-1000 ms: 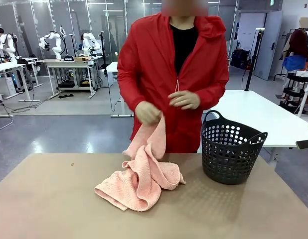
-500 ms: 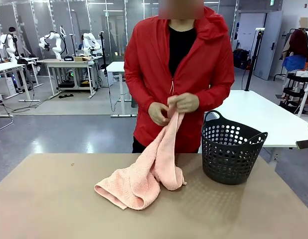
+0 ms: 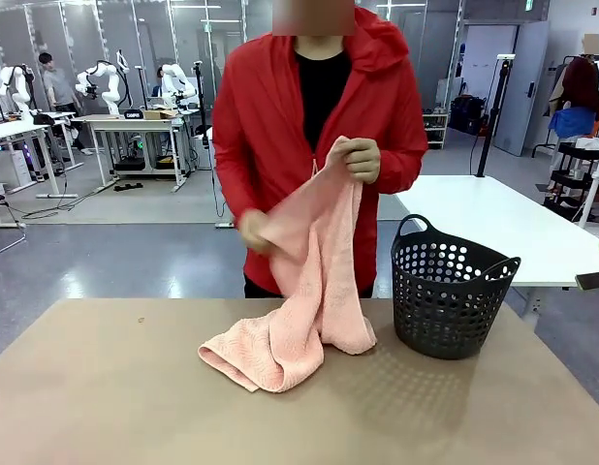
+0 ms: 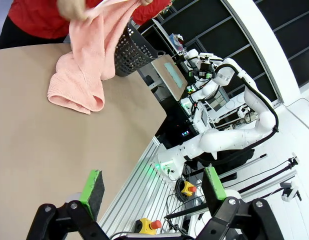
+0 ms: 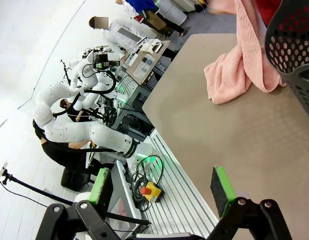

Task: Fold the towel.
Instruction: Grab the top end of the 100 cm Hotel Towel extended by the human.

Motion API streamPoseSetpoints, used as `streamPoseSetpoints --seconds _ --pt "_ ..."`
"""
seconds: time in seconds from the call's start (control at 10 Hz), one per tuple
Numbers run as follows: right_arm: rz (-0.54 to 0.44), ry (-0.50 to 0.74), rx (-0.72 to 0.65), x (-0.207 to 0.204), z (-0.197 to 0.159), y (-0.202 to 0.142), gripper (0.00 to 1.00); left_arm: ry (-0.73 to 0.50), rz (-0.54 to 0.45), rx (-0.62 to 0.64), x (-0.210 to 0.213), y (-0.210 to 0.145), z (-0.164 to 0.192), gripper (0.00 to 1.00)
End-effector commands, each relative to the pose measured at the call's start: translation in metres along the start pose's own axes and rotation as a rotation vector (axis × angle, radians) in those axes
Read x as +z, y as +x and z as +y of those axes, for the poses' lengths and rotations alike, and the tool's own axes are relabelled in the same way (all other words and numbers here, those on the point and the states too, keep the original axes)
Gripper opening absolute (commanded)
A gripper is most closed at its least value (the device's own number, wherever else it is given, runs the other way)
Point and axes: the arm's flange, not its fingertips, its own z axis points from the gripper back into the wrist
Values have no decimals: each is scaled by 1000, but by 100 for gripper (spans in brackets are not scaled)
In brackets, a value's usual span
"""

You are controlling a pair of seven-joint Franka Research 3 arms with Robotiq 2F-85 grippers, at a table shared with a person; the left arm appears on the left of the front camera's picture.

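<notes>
Both held wide open, empty: left gripper, right gripper | towel is held up mid-frame by person's hand | corners likely to be matched next

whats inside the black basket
Through the open top of the basket only its holed inner wall shows, and nothing rises above the rim. The near wall hides its floor. The towel is outside, held by the person.

Right claw open near table edge; towel hanging, lower end bunched on table beside basket.
</notes>
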Motion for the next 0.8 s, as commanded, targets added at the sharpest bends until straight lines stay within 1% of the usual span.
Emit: streamPoseSetpoints --seconds 0.0,0.7 --pt "-8 16 21 1 -1 1 100 -17 0 -23 1 -1 1 100" --pt "-8 16 21 1 -1 1 100 -17 0 -23 1 -1 1 100"
